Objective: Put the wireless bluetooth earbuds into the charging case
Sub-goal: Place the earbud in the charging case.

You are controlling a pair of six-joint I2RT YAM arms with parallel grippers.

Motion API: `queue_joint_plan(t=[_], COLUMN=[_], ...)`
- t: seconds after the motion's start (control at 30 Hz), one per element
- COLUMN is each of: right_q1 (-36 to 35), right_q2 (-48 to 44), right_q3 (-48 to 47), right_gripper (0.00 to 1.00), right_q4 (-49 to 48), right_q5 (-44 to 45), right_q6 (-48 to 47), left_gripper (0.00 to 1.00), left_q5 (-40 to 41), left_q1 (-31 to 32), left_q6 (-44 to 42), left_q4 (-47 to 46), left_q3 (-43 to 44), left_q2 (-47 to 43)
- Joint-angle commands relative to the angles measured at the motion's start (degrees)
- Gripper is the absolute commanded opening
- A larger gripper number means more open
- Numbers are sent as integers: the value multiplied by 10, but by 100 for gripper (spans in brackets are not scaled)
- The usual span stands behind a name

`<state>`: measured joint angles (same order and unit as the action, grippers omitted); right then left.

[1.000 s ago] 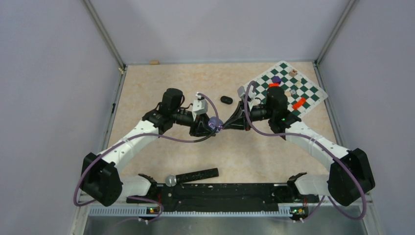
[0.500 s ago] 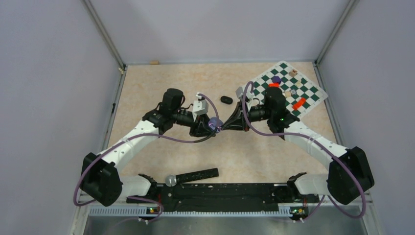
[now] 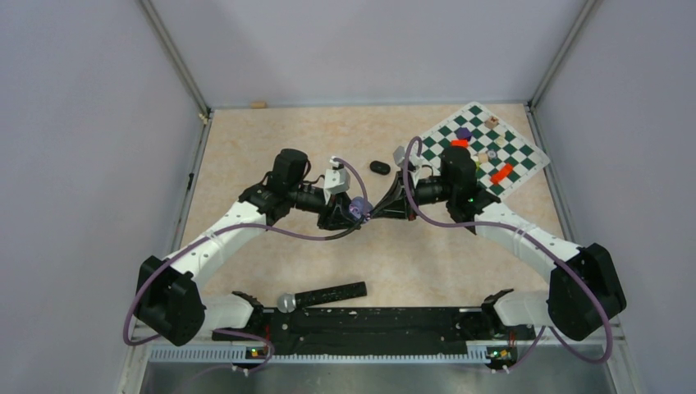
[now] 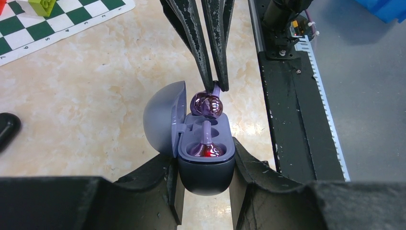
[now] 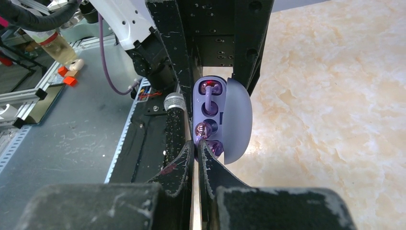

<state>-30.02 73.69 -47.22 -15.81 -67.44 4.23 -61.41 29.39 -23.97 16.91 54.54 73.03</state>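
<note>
Left wrist view: case (image 4: 206, 172) lower body hidden between left gripper (image 4: 206, 155) fingers; bud (image 4: 207, 104) stem tip buried in right gripper (image 4: 215, 86) pinch; black case (image 4: 6, 130) cut off by left edge, board (image 4: 62, 21) by top edge. Top view: case and bud just purple speck between grippers; pieces on board too small to name. Right wrist view: left background blurred, bud half behind finger.

Two pincers are counted: one left pincer (image 4: 206, 167) and one right pincer (image 4: 215, 87). Two glossy purple earbuds are seen: one seated earbud (image 4: 207, 150) and one raised earbud (image 4: 207, 104). Two cases are counted: one open charging case (image 4: 206, 183) and one black oval case (image 3: 379, 167). One chessboard (image 3: 522, 153) is seen, bearing two red blocks (image 3: 501, 173) and one purple block (image 3: 464, 132); its pale pieces cannot be counted.
</note>
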Motion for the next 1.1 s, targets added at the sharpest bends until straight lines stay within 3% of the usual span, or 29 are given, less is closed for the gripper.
queue_joint_plan(t=[0.0,0.53,1.07], right_q1=[-11,-22,-25], right_q2=[2,10,13], right_q3=[-2,-12,-12], right_gripper=[0,0,0], right_q4=[-7,42,39], right_q5=[19,43,59], right_q6=[-16,-74,-73], left_gripper=[6,6,6], left_q5=[-15,-13,-13], left_q1=[6,7,9], left_q6=[-10,-14,-19], left_q4=[-10,-6,0], left_q3=[28,30,33], left_q2=[-2,-1,-1])
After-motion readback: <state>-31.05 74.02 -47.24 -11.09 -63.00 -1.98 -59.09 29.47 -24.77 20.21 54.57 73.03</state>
